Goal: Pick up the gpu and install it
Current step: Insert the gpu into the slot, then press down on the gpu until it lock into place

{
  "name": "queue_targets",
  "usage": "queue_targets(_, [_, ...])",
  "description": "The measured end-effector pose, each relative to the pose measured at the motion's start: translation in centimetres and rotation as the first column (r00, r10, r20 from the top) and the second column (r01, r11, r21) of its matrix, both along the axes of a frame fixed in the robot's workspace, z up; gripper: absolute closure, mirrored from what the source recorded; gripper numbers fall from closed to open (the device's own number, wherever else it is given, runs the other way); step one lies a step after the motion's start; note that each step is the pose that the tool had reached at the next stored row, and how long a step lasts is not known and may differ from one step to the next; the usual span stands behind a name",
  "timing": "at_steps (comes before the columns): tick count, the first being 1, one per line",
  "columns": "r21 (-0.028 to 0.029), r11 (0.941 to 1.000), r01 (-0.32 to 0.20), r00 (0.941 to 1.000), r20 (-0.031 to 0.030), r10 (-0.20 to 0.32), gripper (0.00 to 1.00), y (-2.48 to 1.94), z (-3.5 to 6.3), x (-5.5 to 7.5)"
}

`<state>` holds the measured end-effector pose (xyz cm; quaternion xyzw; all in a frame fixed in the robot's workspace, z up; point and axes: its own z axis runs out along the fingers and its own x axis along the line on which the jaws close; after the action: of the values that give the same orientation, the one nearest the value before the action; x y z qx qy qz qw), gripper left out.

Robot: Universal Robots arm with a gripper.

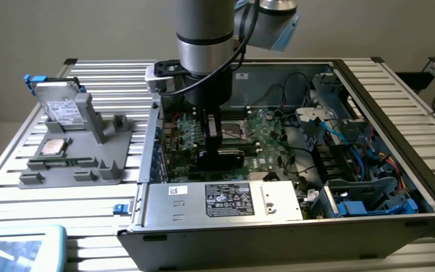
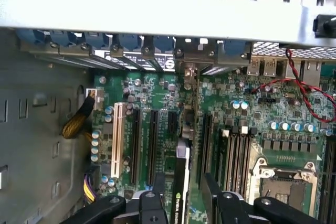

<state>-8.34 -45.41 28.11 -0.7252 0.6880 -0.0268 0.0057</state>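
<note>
Silvery slatted aluminium makes up the table [image 1: 43,204], which carries one open computer case [image 1: 369,226] and, near its left edge in the exterior view, one grey holder tray [image 1: 74,170]. That tray bears one silver labelled hard drive [image 1: 60,107] standing upright, one square processor chip [image 1: 54,146] and one narrow green memory stick [image 1: 57,162]. Inside the case, loose black and blue cables [image 1: 331,147] crowd the side away from the tray, and one power-supply box [image 1: 225,199] lies along the near wall. One arm reaches down over the motherboard [image 2: 252,124], its tool [image 2: 181,195] part open around the gpu [image 2: 181,182]. The card stands on edge, thin and black with a pale rim, directly over the row of black expansion slots [image 2: 153,140], with one white slot [image 2: 116,137] further aside.
</note>
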Motion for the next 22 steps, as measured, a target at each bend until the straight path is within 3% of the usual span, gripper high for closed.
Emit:
queue_targets(12, [0.0000,1.0000,0.000,0.9997,-0.0237,0.000,0.59,0.00,0.00,0.12])
queue_targets(14, [-0.0001,1.0000,0.000,0.9997,-0.0238,0.000,0.59,0.01,0.00,0.10])
queue_targets(16, [-0.0037,1.0000,0.000,0.9997,-0.0238,0.000,0.59,0.08,0.00,0.08])
queue_targets(17, [-0.0042,1.0000,0.000,0.9997,-0.0239,0.000,0.67,0.08,0.00,0.08])
queue_targets(18, [-0.0047,1.0000,0.000,0.9997,-0.0239,0.000,0.67,0.07,0.01,0.07])
queue_targets(20, [-0.0061,1.0000,0.000,0.9997,-0.0241,0.000,0.80,0.08,0.00,0.07])
queue_targets(22, [-0.0073,1.0000,0.000,0.9997,-0.0257,-0.001,0.85,0.09,-0.01,0.09])
